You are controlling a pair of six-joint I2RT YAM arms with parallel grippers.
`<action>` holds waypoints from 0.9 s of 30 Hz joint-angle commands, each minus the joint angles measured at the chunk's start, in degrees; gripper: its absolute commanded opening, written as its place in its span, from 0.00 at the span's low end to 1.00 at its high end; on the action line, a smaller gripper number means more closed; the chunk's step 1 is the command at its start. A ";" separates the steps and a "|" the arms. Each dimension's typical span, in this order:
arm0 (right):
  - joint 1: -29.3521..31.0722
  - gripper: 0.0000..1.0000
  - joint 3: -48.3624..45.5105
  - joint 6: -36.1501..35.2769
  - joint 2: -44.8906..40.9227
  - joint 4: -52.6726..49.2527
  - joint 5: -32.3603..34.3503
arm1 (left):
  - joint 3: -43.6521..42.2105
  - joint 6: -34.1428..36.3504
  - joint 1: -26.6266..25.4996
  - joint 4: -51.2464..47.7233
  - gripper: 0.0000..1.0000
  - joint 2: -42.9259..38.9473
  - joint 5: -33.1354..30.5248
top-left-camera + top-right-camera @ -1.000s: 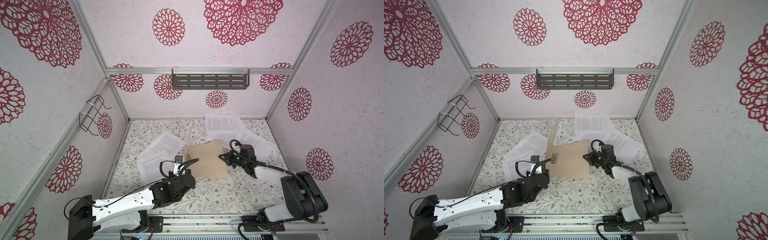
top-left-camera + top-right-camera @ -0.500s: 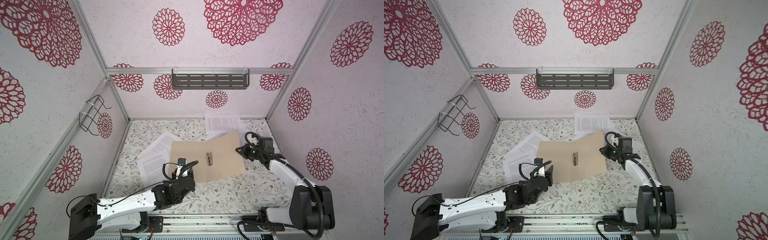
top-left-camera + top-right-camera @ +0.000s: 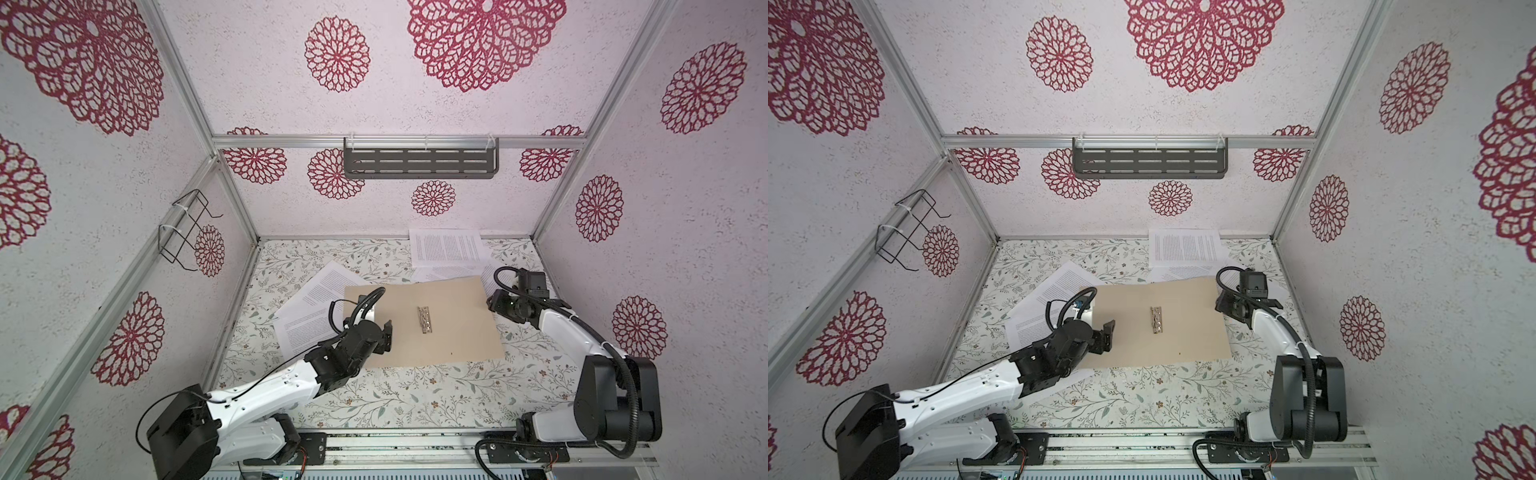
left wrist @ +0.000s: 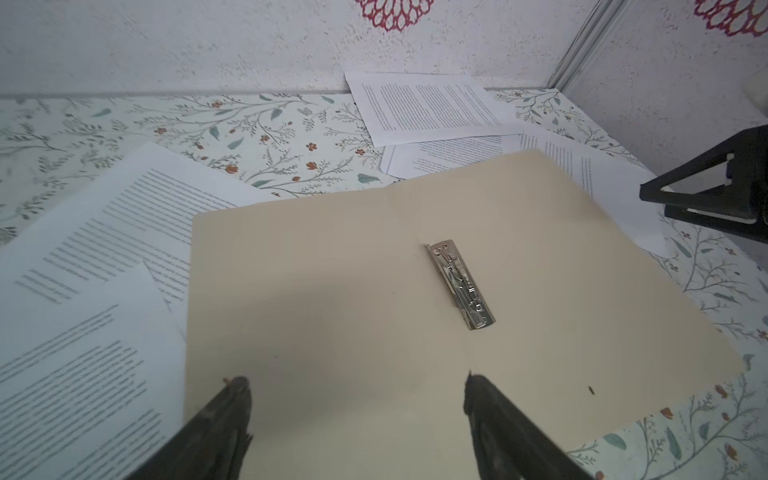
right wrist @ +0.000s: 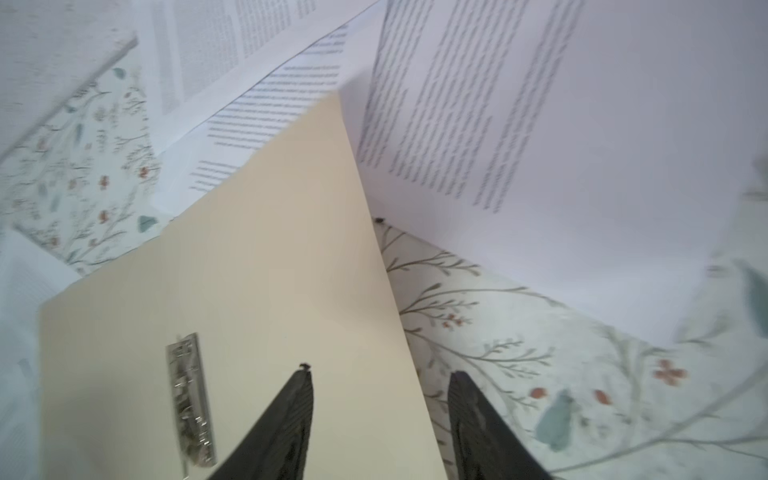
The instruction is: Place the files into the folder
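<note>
The beige folder (image 3: 457,332) (image 3: 1183,332) lies spread open and flat in the middle of the table, its metal fastener (image 3: 424,320) (image 4: 461,286) showing along the spine. White printed files lie around it: one at the back (image 3: 446,247), others partly under its right half (image 5: 478,124), and overlapping sheets to the left (image 3: 320,291) (image 4: 104,232). My left gripper (image 3: 384,332) (image 4: 355,382) hovers open over the folder's left half, holding nothing. My right gripper (image 3: 494,303) (image 5: 381,374) is open, its fingers astride the folder's right edge.
A grey slotted shelf (image 3: 419,162) hangs on the back wall and a black wire rack (image 3: 187,232) on the left wall. Walls close in the floral table (image 3: 415,395) on three sides. Bare tabletop lies in front of the folder.
The right gripper pulled the folder to the right until its raised left cover lay flat, then opened. The left gripper, shut a second ago, has opened too.
</note>
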 commanded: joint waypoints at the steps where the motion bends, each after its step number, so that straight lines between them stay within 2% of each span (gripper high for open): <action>1: 5.28 0.60 0.76 -1.07 -4.16 0.14 9.22 | 4.74 -0.74 3.49 1.01 0.90 5.61 13.79; 3: 9.70 0.60 0.29 -1.68 -3.02 2.27 0.49 | 5.88 -2.11 5.45 2.56 0.94 9.15 19.41; 6: 15.06 0.49 -1.41 0.45 0.42 7.59 -13.05 | 5.64 -5.51 9.73 7.53 0.99 13.05 29.30; 8: 18.37 0.45 -2.87 1.87 2.30 11.35 -16.83 | 5.80 -7.83 12.76 9.73 0.98 15.71 35.31; 12: 21.98 0.40 -4.83 3.84 6.27 16.17 -20.22 | 6.47 -10.87 16.96 14.14 0.97 20.84 45.10; 19: 24.74 0.31 -4.67 3.82 12.11 17.33 -22.54 | 6.32 -13.03 19.93 16.21 0.97 26.32 50.10; 27: 25.62 0.21 -4.72 3.47 14.40 16.18 -21.53 | 5.04 -10.62 20.30 10.97 0.97 28.60 47.29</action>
